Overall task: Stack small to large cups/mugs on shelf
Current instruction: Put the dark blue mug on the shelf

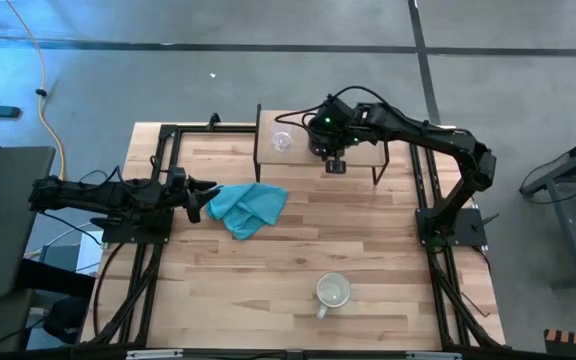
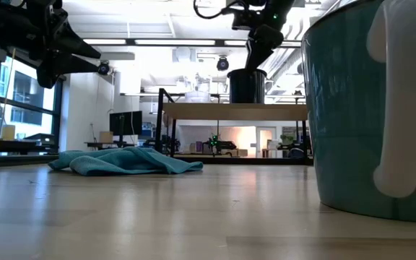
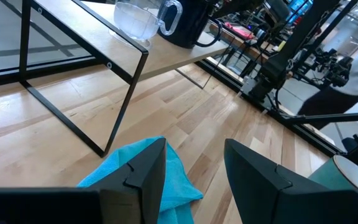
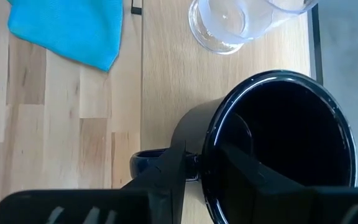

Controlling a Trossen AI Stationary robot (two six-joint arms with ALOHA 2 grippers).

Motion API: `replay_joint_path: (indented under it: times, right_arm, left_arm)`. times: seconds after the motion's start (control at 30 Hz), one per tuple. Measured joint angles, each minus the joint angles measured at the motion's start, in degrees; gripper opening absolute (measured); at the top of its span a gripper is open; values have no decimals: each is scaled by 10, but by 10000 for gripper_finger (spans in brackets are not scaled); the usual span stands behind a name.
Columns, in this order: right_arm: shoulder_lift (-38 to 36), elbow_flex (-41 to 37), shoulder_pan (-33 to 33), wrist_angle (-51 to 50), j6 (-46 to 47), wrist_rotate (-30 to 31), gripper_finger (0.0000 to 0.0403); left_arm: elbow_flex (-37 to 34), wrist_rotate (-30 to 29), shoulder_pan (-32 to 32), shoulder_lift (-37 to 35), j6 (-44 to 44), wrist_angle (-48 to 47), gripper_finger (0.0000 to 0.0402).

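The black mug (image 4: 284, 143) stands upright on its base on the low wooden shelf (image 1: 358, 157) at the table's far side, next to the clear glass cup (image 1: 282, 141), which also stands on the shelf. My right gripper (image 1: 330, 150) is above the mug, shut on its rim. The pale mug (image 1: 332, 291) stands upright on the table near the near edge and looms large in the low view (image 2: 367, 108). My left gripper (image 3: 194, 168) is open and empty, hovering at the table's left beside a teal cloth (image 1: 250, 207). My right gripper holds the black mug's rim wall (image 4: 207, 163) just beside the handle (image 4: 146, 163), with one finger (image 4: 253, 171) inside the mug and the other (image 4: 166, 177) outside. The fingers come from above, pointing down. The mug is upright, its base on the shelf (image 2: 248, 101).
The teal cloth lies crumpled on the table between my left gripper and the shelf's near left leg (image 3: 120, 106). The shelf's thin black legs stand on the tabletop. Black frame rails run along the table's left and right sides.
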Motion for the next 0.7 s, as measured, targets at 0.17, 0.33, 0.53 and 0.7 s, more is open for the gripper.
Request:
replay_joint_path:
  times: [0.17,0.33,0.53,0.7]
  right_arm:
    - [0,0,-2,-4,1,-1,76]
    - [0,0,-2,-5,1,-1,76]
    - [0,0,-2,-3,11,13,76]
    - [0,0,-2,5,11,14,76]
  left_arm:
    - [0,0,0,0,0,0,152]
    - [0,0,0,0,1,0,152]
    - [0,0,0,0,2,0,152]
    - [0,0,0,0,2,0,152]
